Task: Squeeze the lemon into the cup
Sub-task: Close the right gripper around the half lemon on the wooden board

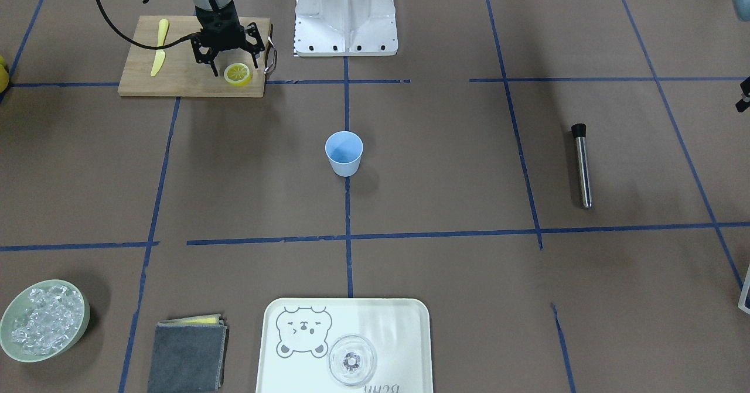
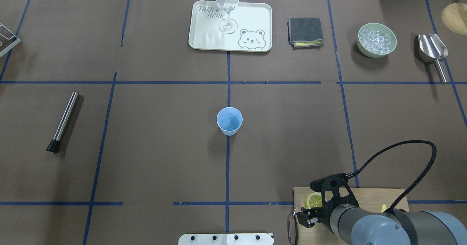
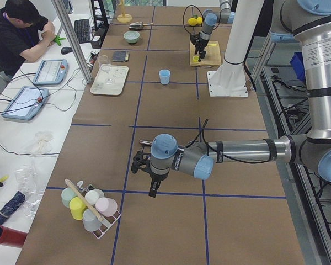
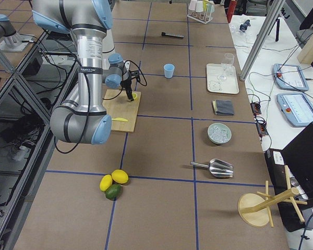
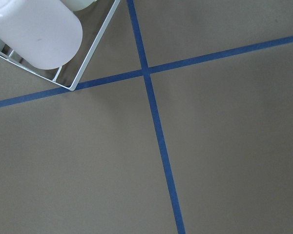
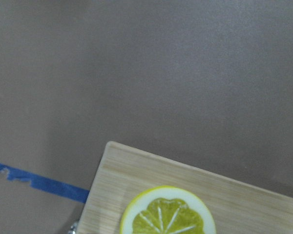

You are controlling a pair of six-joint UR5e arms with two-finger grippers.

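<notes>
Yellow knife point(image 1: 159, 47) shares the wooden board point(image 1: 176, 79) with the lemon point(image 1: 238, 74).

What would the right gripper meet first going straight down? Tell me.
Probably the lemon slice on the cutting board: the right gripper points down, jaws open, over it. Depth is unclear; a finger might touch board first.

Overhead and front-facing cameras look steeply down from opposite sides of the table point(image 1: 445, 164), sharing the cup point(image 1: 344, 153); wrist cameras view its surface closely.
</notes>
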